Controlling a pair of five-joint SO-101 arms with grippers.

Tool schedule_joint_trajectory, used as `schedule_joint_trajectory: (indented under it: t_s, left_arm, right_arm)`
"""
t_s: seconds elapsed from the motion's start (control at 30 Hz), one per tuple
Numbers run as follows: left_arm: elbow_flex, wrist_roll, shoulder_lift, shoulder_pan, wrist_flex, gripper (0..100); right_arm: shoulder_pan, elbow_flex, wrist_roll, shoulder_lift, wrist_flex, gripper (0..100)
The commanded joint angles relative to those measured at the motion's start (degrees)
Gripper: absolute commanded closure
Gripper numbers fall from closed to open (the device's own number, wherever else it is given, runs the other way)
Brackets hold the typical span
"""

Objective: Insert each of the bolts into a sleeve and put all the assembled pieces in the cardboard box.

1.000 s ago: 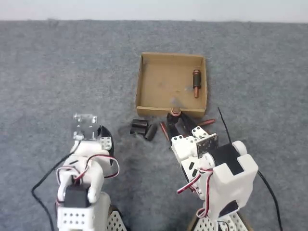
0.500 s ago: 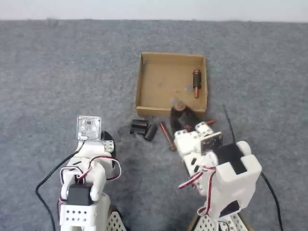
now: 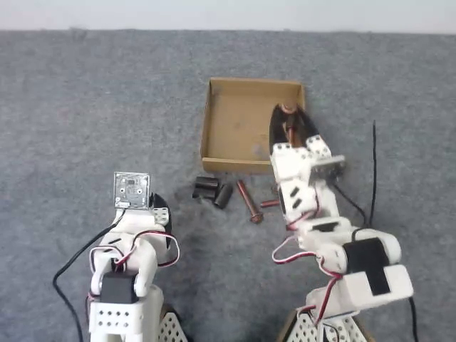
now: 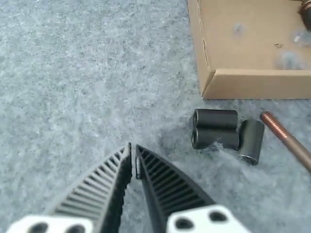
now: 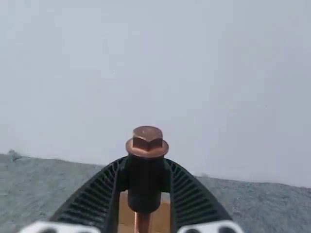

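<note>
The left claw [image 4: 133, 158] hangs low over the grey carpet [image 3: 85, 107], its ribbed black fingers [image 4: 104, 182] pressed together at the tips with nothing between them. Just ahead of it and off to its right lie three sleeves [image 4: 215, 128]. Two rest side by side and touching, open ends facing the claw's side. The third [image 4: 251, 141] is turned at an angle against them. They are short, dark, matte tubes.

Right of the sleeves, a loose bolt [image 3: 249, 201] lies flat on the carpet, a long copper shank with its head toward the arms. A second bolt [image 3: 269, 204] pokes out just beside it, partly under the right arm.

Beyond the sleeves, further out from the left claw, sits the cardboard box [image 3: 206, 121], shallow, square and open on top. The floor I can see is plain brown with a few faint marks. I cannot tell what lies on it beneath the right claw.

The right claw [image 3: 288, 112] is out over the box's right side, clamped on an assembled piece [image 5: 145, 182]. This is a black sleeve held upright between the fingers, with the copper hex head [image 5: 146, 141] and its flange sitting on top and the shank [image 5: 142, 221] showing below. A pale wall [image 5: 155, 58] stands behind it.
</note>
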Motion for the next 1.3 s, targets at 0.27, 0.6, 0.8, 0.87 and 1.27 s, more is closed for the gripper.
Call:
schedule_joint_trajectory:
  t_s: [0.27, 0.6, 0.8, 0.87, 1.27]
  left_arm:
    - [-0.7, -0.5, -1.1, 0.2, -1.8, 99]
    - [-0.7, -0.5, -1.1, 0.3, -1.8, 99]
    - [-0.7, -0.5, -1.1, 0.3, -1.8, 99]
    - [-0.7, -0.5, -1.1, 0.2, -1.8, 99]
    - [-0.7, -0.5, -1.1, 0.1, -1.8, 99]
  right_arm:
    - [-0.4, -28.1, -0.2, -5.4, 53.5, 99.2]
    - [-0.4, -49.4, -0.1, 4.5, 79.6, 99.1]
    - [-0.3, -67.8, -0.2, 14.8, 101.4, 99.0]
    - [-0.3, -73.4, -0.2, 17.9, 107.2, 98.8]
    - [-0.4, -97.8, -0.4, 30.9, 134.2, 81.0]
